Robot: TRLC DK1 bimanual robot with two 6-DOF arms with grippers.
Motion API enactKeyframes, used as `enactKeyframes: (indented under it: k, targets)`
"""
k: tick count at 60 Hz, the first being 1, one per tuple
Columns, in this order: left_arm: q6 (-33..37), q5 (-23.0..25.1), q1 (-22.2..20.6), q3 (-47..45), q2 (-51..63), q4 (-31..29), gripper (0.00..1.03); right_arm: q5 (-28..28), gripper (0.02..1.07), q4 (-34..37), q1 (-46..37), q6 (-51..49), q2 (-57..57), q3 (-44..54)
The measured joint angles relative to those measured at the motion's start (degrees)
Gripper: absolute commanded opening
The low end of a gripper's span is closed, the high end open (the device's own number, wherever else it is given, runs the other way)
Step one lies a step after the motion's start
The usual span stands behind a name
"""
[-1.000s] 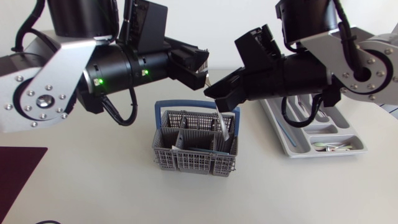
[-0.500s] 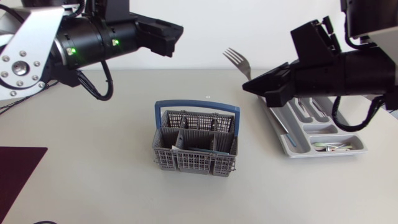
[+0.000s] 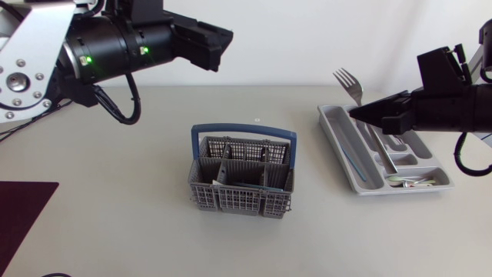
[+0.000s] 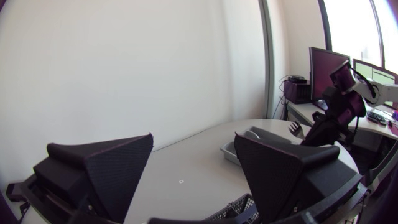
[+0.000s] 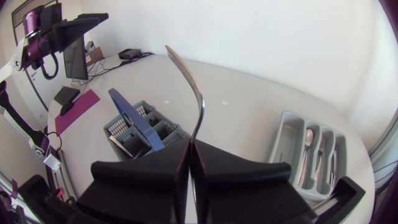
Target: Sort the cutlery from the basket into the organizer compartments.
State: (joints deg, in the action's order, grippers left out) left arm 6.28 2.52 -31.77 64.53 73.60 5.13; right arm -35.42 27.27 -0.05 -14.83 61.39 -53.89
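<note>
A maroon mat (image 3: pixel 23 215) lies at the near left corner of the table (image 3: pixel 115 223). Toward the middle stands the grey basket (image 3: pixel 241 183), with its blue handle (image 3: pixel 243 131) arched upright across it. Its cells look mostly bare, but one pale piece (image 3: pixel 218 179) leans in a near-left cell; what it is cannot be made out.

Well to the right of the basket lies the organizer (image 3: pixel 336 135), a pale grey tray set at an angle. Some cutlery already rests in it. There are small pieces (image 3: pixel 411 181) in the nearest cross compartment. The right wrist view also shows a spoon (image 5: pixel 309 138) and another piece (image 5: pixel 321 154) side by side in the long middle compartments.

The right gripper (image 3: pixel 360 113) hangs over the organizer's far half, its fingers pressed together on the fork (image 3: pixel 350 83) partway along its handle. The fork juts out ahead of the fingertips with its tines up and away, above the tray's far end and touching neither tray nor table.

The left gripper (image 3: pixel 223 38) is held high to the left of the basket. The left wrist view shows its fingers wide apart with nothing between them.
</note>
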Motion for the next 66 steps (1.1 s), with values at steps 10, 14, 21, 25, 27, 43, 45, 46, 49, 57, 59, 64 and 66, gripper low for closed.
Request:
enactKeyframes:
  k: [10,14,21,25,27,43,45,46,49,57,59,64,66]
  targets:
    - [8.4,-0.1,-8.3,-1.3,0.1,-3.2,0.9,-3.2,0.07,0.0,-8.9,-1.8,1.3,0.1]
    - [10.5,-0.2,-9.6,-1.3,0.8,-4.3,0.9,-3.8,0.07,-0.1,-11.3,-2.4,3.3,0.1]
    - [13.7,-0.7,-10.9,-1.8,2.3,-5.5,0.9,-5.6,0.07,-0.3,-16.1,-3.7,9.2,-1.3]
    - [15.5,-1.4,-11.9,-2.3,3.0,-5.9,0.9,-6.0,0.07,-1.3,-18.6,-4.3,13.4,-2.8]
    - [16.5,-1.8,-12.6,-2.7,3.3,-6.0,0.9,-6.0,0.07,-1.8,-19.6,-4.7,15.3,-3.5]
    - [23.0,-3.5,-16.8,-5.3,5.4,-7.5,0.89,-6.8,0.07,-4.5,-23.8,-5.2,31.0,-12.7]
    - [23.9,-3.7,-17.1,-5.3,5.7,-8.3,0.89,-6.8,0.07,-4.8,-23.9,-5.2,32.8,-14.1]
    - [24.3,-3.7,-17.2,-5.4,5.9,-8.7,0.89,-6.8,0.07,-5.0,-24.0,-5.2,33.6,-14.9]
    - [25.4,-3.7,-17.6,-5.5,6.3,-9.6,0.89,-6.8,0.07,-5.2,-24.2,-5.2,36.2,-17.3]
    - [28.4,-3.7,-18.9,-6.6,6.7,-11.8,0.89,-6.3,0.07,-5.2,-24.8,-5.1,44.0,-25.0]
    - [28.9,-3.7,-19.1,-6.8,6.7,-12.1,0.89,-6.1,0.07,-5.2,-25.0,-5.1,45.8,-26.8]
    - [29.9,-3.7,-19.5,-7.6,6.7,-12.2,0.89,-5.0,0.07,-5.2,-25.3,-4.9,50.8,-31.3]
    - [30.2,-3.7,-19.6,-7.9,6.7,-12.3,0.88,-4.8,0.07,-5.2,-25.3,-4.9,52.5,-32.7]
